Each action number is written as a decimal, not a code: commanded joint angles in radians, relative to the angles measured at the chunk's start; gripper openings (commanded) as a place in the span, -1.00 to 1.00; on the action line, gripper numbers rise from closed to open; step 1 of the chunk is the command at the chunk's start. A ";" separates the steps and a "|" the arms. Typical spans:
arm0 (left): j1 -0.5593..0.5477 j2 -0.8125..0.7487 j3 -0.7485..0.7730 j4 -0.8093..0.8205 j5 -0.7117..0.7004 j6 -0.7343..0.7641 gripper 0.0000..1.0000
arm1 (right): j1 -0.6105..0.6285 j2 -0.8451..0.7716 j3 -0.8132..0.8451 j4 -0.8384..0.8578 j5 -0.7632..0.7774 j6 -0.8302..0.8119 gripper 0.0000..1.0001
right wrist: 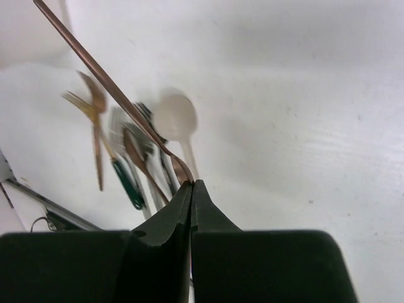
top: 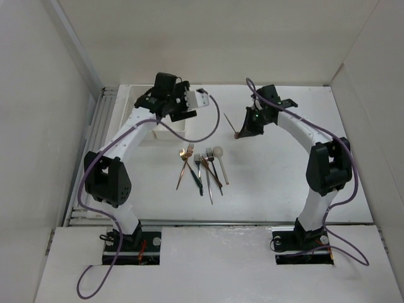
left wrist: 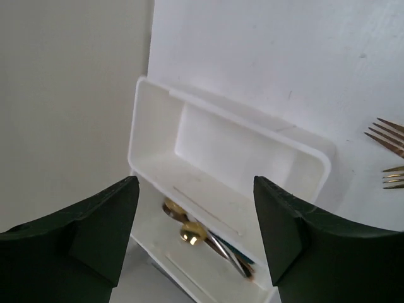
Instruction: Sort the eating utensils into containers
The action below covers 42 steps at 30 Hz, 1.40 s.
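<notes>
copper utensil [right wrist: 95,69] in clenched right gripper [right wrist: 191,184]; left gripper [left wrist: 196,189] released above bins [left wrist: 142,120], utensil pile [top: 203,167] nearby

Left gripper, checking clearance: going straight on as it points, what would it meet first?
Probably the white bins, near the wall between the empty one and the one holding spoons; depth is unclear.

White table [top: 284,183] fills middle – matte, faintly scuffed. Plain white panels box it in: left wall [top: 38,126], back wall [top: 214,38], right wall [top: 379,113]. Ribbed metal rail [top: 93,126] runs along table's left edge. White board [top: 214,265] lies in front. Light even – shadows soft, short.
</notes>
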 commanded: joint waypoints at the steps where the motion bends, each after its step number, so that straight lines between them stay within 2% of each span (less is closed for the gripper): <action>1: -0.044 -0.122 -0.154 0.190 0.089 0.358 0.41 | 0.003 0.034 0.105 -0.079 0.016 -0.052 -1.00; 2: -0.083 -0.147 -0.199 0.237 0.124 0.439 0.41 | 0.003 0.035 0.126 -0.091 -0.002 -0.052 -1.00; 3: -0.101 -0.168 -0.279 0.286 0.138 0.461 0.41 | 0.012 0.044 0.163 -0.104 -0.002 -0.052 -1.00; 7: -0.192 -0.222 -0.404 0.442 0.159 0.548 0.44 | 0.037 0.044 0.217 -0.124 -0.039 -0.052 -1.00; 8: -0.204 -0.233 -0.421 0.499 0.159 0.561 0.53 | 0.047 0.044 0.226 -0.124 -0.039 -0.052 -1.00; 13: -0.253 -0.195 -0.501 0.677 0.143 0.698 0.53 | 0.086 0.031 0.245 -0.124 -0.076 -0.043 -1.00; 15: -0.262 -0.155 -0.512 0.740 0.128 0.711 0.53 | 0.095 0.042 0.254 -0.124 -0.097 -0.043 -1.00; 19: -0.272 -0.094 -0.512 0.769 0.074 0.720 0.53 | 0.124 0.053 0.272 -0.124 -0.122 -0.033 -1.00; 23: -0.272 -0.069 -0.512 0.760 0.054 0.733 0.42 | 0.133 0.053 0.282 -0.115 -0.145 -0.024 -1.00; 24: -0.272 -0.069 -0.503 0.760 0.054 0.733 0.36 | 0.133 0.053 0.282 -0.114 -0.156 -0.024 -1.00; 28: -0.272 -0.069 -0.503 0.751 0.065 0.711 -0.26 | 0.133 0.053 0.291 -0.104 -0.156 -0.015 -1.00; 29: -0.272 -0.069 -0.503 0.751 0.065 0.711 -0.64 | 0.133 0.053 0.291 -0.104 -0.165 -0.015 -1.00; 31: -0.272 -0.069 -0.503 0.763 0.056 0.674 -1.00 | 0.133 0.053 0.300 -0.095 -0.174 -0.015 -1.00; 35: -0.272 -0.092 -0.503 0.763 0.043 0.622 -1.00 | 0.133 0.062 0.300 -0.085 -0.194 -0.006 -1.00; 39: -0.262 -0.110 -0.452 0.676 0.043 0.435 -1.00 | 0.104 0.053 0.300 -0.035 -0.232 0.014 -1.00; 40: -0.252 -0.110 -0.440 0.620 0.043 0.350 -1.00 | 0.104 0.053 0.300 -0.024 -0.242 0.026 -1.00; 42: -0.224 -0.119 -0.400 0.566 0.089 0.259 -1.00 | 0.081 0.044 0.300 -0.003 -0.251 0.026 -1.00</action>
